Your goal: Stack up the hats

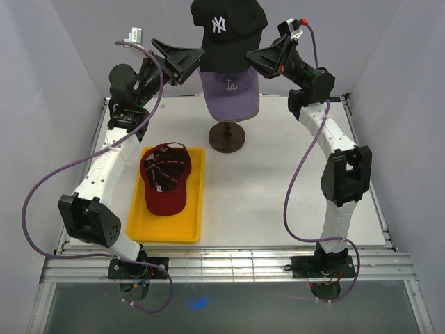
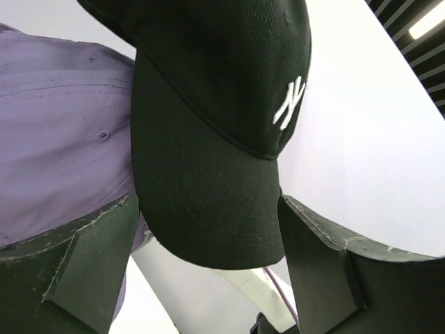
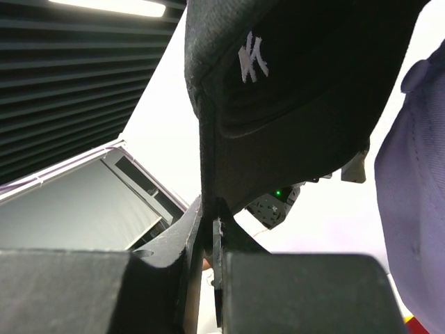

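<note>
Black fabric baseball cap with white NY (image 1: 226, 28) raised at the far side of the white table (image 1: 278, 202), directly above lavender fabric cap with white LA (image 1: 229, 89). Lower edge overlapping the lavender crown in the top view; contact between the two not determinable. Lavender cap seated atop dark round stand (image 1: 227, 138), brim toward the near edge.

Right gripper (image 3: 208, 224) clamped tight on the black cap's edge at its right side, fabric pinched between both fingers. Left gripper (image 1: 197, 62) spread wide, fingers (image 2: 97, 261) flanking the black cap's brim, one on each side. Contact with the brim not determinable.

Dark red fabric cap (image 1: 165, 179) lying in shallow yellow tray (image 1: 139, 233), left of the stand and well apart from it. Inside seams facing up, brim toward the near edge.
</note>
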